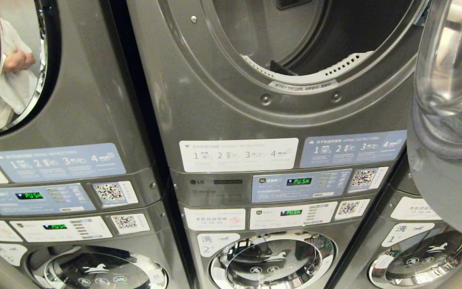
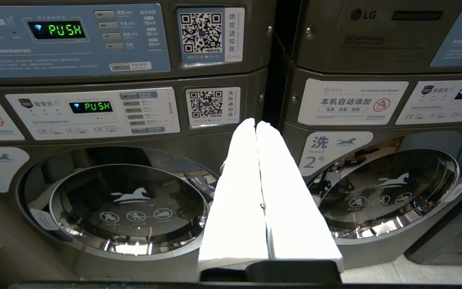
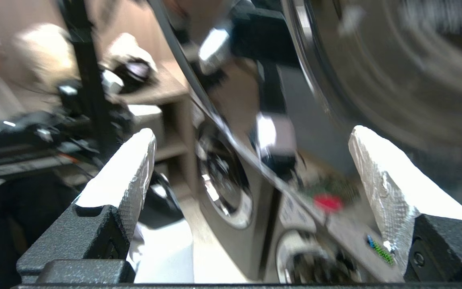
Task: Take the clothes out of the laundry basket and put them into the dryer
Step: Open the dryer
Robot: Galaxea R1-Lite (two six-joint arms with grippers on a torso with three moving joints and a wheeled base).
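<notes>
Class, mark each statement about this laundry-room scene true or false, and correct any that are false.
1. The middle dryer has its door swung open. True.
2. Red clothes lie inside that drum. False: none show in it.
3. The left tool is shut and holds nothing. True.
4. The right tool is clamped on a garment. False: its fingers stand wide apart, empty.
5. The panel displays read PUSH. True.
</notes>
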